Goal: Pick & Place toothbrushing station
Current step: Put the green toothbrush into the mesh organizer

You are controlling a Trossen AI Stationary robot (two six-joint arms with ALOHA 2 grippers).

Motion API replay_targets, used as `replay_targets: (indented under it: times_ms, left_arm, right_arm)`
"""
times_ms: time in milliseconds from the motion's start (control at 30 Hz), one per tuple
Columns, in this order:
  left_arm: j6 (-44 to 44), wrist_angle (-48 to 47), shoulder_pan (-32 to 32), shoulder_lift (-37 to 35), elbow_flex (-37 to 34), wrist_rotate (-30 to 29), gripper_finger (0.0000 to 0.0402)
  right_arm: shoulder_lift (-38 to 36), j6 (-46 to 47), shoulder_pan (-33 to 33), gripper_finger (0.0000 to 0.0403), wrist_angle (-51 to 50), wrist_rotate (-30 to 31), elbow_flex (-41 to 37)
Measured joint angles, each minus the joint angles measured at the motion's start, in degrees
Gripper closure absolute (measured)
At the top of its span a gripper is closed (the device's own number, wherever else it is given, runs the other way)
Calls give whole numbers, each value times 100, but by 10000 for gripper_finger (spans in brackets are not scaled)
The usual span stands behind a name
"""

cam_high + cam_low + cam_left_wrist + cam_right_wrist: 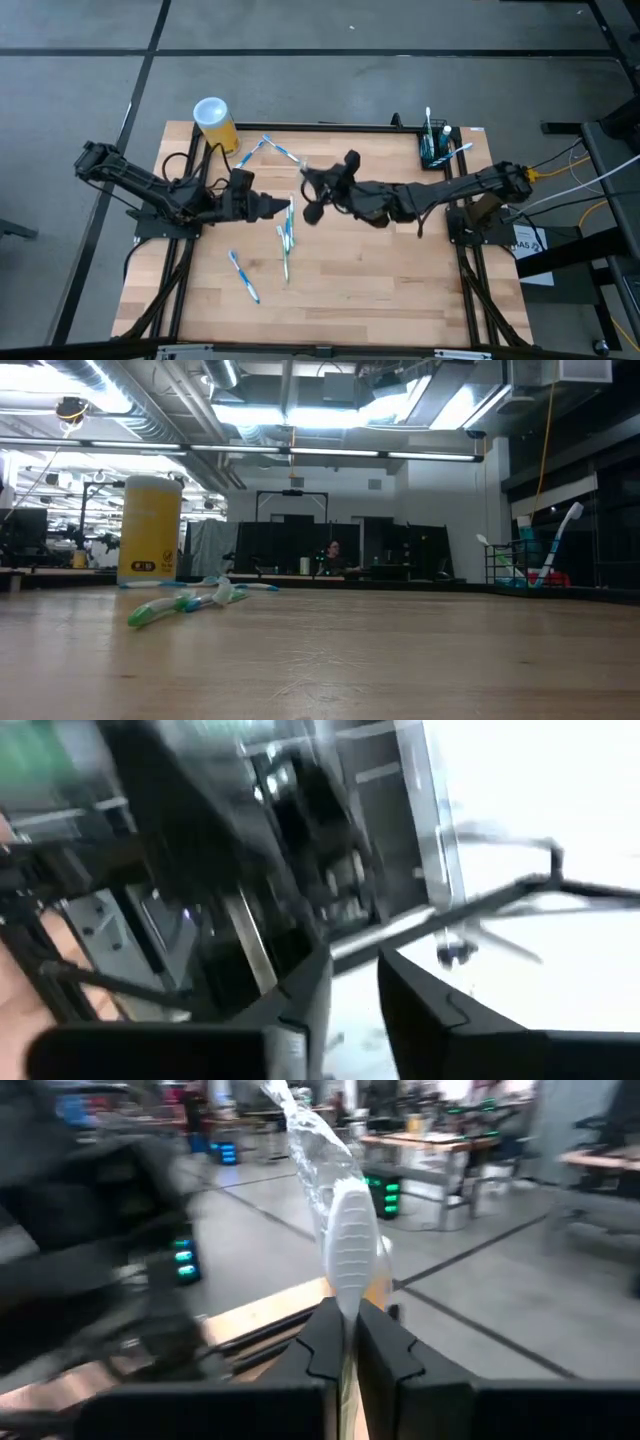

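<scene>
The toothbrushing station (436, 150) is a small black box-like holder at the table's far right with toothbrushes standing in it; it also shows in the low view (515, 565). My right gripper (310, 180) is above the table's middle, far from the station, shut on a wrapped toothbrush (338, 1230). My left gripper (279, 207) is just left of the middle, and its fingers (300, 1010) stand a little apart with nothing between them. Neither gripper shows in the low view. My right gripper pinches the wrapped toothbrush between its two fingers, at the handle part (347, 1308) right by the fingertips. The brush runs along the fingers and sticks out beyond them, lifted clear of the table.
A yellow cup with a white lid (213, 122) stands at the far left. Loose toothbrushes lie near the cup (262, 150), by the middle (288, 238) and toward the near left (245, 277). The near right of the table is bare wood.
</scene>
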Motion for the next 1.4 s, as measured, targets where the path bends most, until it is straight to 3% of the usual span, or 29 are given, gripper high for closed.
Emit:
replay_targets:
  times_ms: [167, 333, 567, 733, 900, 1133, 1233, 1400]
  left_arm:
    - [502, 17, -366, -98, 0, 138, 279]
    - [1423, -47, -912, -417, 0, -66, 274]
    - [2528, -1071, -1776, -1193, 0, -1152, 296]
    - [2968, -1722, -2459, -1665, 0, -2012, 310]
    - [3355, -1885, -2882, -1764, 0, -2595, 311]
    - [3745, -1993, -2944, -1733, 0, -3479, 311]
    - [3843, -2000, -2820, -1733, 0, -3797, 311]
    - [4137, -2040, -2542, -1694, 0, -3730, 311]
  right_arm:
    - [-119, -299, -473, 389, -226, 621, 0]
    - [-356, 69, -1162, 389, -1307, 1124, 0]
    - [-691, 99, -2475, 389, -2468, 59, 0]
    - [-992, -15, -3410, 389, -2438, -535, -190]
    - [-1521, 11, -4029, 389, -1755, -576, -1028]
    - [-2998, 113, -4742, 389, -728, -70, -2858]
    - [-3540, -49, -5095, 389, -452, -271, -3408]
    - [-3919, -82, -5751, 389, -299, -696, -3948]
